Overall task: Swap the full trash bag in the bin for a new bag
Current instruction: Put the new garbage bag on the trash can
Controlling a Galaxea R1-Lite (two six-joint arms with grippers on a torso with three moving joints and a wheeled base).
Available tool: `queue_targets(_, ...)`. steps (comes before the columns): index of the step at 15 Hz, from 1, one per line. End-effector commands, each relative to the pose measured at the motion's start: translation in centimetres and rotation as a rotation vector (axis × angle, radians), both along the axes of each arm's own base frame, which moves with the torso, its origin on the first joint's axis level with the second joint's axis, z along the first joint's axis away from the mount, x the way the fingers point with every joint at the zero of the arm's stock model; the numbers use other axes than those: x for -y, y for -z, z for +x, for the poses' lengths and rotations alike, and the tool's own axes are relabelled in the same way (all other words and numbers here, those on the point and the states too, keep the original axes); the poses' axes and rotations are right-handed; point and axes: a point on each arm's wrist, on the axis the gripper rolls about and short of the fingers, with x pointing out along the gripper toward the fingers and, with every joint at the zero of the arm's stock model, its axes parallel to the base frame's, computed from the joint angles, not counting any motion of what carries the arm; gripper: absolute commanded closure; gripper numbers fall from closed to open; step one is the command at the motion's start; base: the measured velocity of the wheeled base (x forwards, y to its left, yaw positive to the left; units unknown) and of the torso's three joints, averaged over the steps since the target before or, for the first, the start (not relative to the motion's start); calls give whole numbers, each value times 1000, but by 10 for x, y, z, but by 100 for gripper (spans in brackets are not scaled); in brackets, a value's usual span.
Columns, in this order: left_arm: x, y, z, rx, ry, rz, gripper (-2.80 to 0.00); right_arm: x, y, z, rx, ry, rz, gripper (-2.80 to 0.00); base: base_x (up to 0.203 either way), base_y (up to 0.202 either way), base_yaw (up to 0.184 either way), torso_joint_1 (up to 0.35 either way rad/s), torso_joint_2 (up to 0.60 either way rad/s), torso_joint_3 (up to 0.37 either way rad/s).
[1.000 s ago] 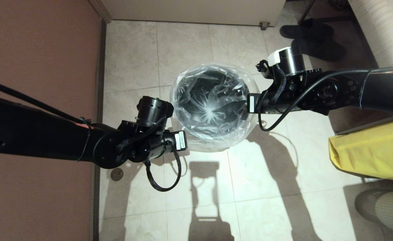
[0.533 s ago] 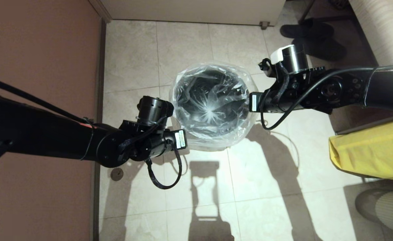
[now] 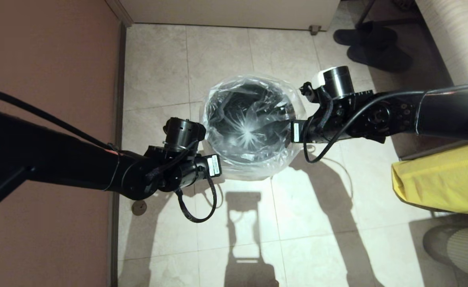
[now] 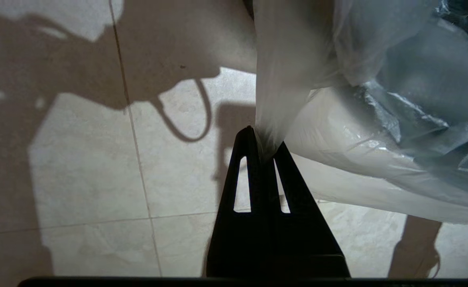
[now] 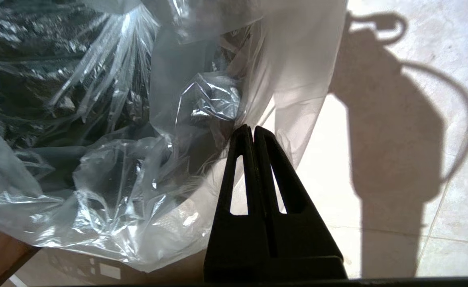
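Observation:
The bin [image 3: 234,107] stands on the tiled floor in the middle of the head view, its glossy black inside showing through the new bag [image 3: 246,130]. The clear bag lines it, star seal at the bottom, and its mouth is folded out over the rim. My left gripper [image 4: 264,143] is at the bin's near left side, shut on a stretched fold of the new bag [image 4: 282,99]. My right gripper [image 5: 253,129] is at the bin's right side, shut on the edge of the new bag [image 5: 293,79]. The head view hides both sets of fingers under the wrists.
A brown wall [image 3: 46,59] runs along the left, close to my left arm. A yellow sack [image 3: 437,179] sits at the right, black slippers [image 3: 371,44] lie at the far right, and a white cabinet base [image 3: 234,12] is behind. A floor drain [image 3: 139,207] lies under my left arm.
My right arm has shifted slightly left and nearer, drawing the bag's right edge down the bin's side. My left wrist has hardly moved.

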Motion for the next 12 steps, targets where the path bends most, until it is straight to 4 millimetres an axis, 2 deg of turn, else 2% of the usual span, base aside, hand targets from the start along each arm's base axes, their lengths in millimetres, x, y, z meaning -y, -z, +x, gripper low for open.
queue_targets(1, -1, 6, 4, -10, -9, 6, 0, -4, 14, 9, -25, 3, -12, 0, 0, 0, 0, 0, 0, 0)
queue_targets(8, -11, 12, 17, -5, -47, 4, 0, -3, 18, 16, -7, 13, -5, 0, 0, 0, 0, 0, 0, 0)
queue_targets(12, -14, 0, 13, 25, -52, -13, 0, 3, 6, 11, 9, 18, 4, 0, 0, 0, 0, 0, 0, 0)
